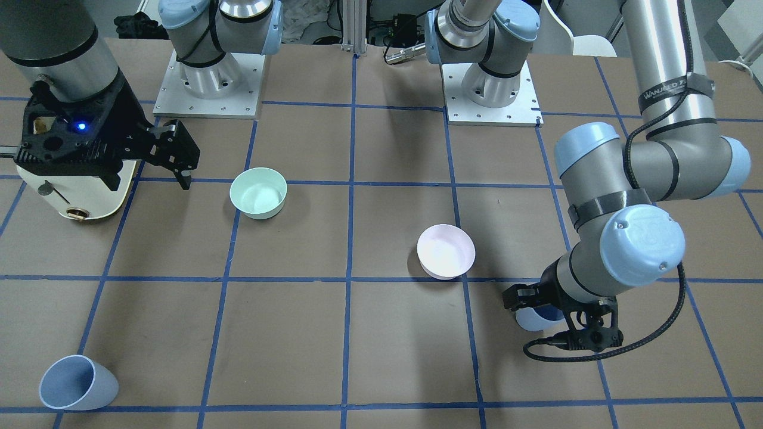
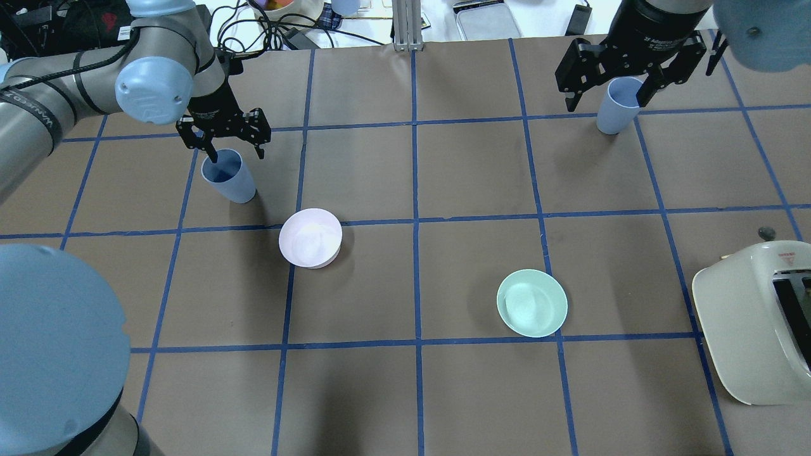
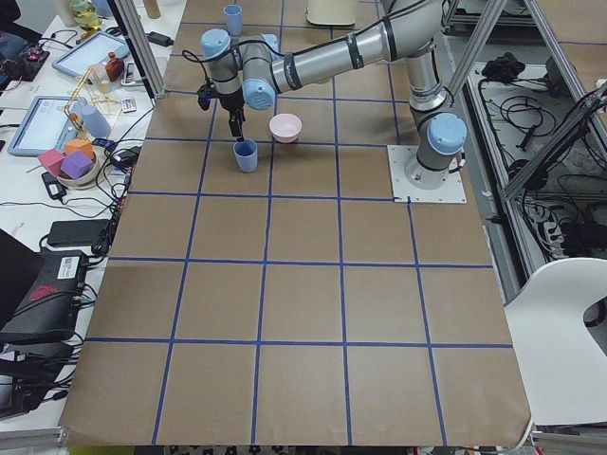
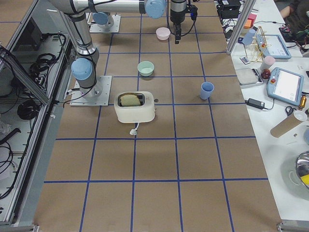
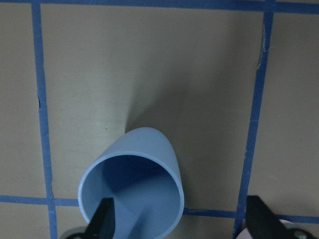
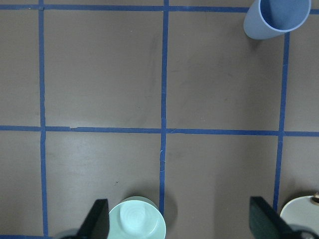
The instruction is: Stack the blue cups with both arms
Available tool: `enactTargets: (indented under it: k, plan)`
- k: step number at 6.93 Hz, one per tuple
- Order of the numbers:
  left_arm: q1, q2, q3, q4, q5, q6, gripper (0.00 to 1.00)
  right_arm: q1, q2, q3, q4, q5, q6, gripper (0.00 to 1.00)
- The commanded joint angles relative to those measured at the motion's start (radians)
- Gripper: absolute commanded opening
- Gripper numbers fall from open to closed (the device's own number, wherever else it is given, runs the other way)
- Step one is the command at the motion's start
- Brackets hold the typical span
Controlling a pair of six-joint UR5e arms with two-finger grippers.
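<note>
One blue cup (image 2: pixel 229 178) stands upright at the far left of the table, next to the pink bowl. My left gripper (image 2: pixel 234 152) is open and low over it. In the left wrist view, one fingertip (image 5: pixel 102 219) overlaps the rim of this cup (image 5: pixel 132 189) and the other stands well off to its side. The other blue cup (image 2: pixel 616 107) stands upright at the far right. My right gripper (image 2: pixel 607 95) is open and empty, high above the table. Its wrist view shows that cup (image 6: pixel 276 17) at the top right.
A pale pink bowl (image 2: pixel 310 237) sits left of centre. A mint-green bowl (image 2: pixel 532 303) sits right of centre. A cream toaster (image 2: pixel 747 329) stands at the right edge. Blue tape lines grid the brown table (image 2: pixel 412 392).
</note>
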Motion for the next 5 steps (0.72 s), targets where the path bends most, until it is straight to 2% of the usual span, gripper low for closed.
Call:
enactTargets:
  k: [1, 5]
  plan:
    - [-0.004, -0.006, -0.067, 0.028, 0.005, -0.022, 0.01, 0.000, 0.000, 0.000, 0.000, 0.000, 0.000, 1.00]
    - [-0.037, 0.045, -0.055, 0.048, 0.008, -0.020, 0.00, 0.000, 0.000, 0.000, 0.000, 0.000, 0.000, 1.00]
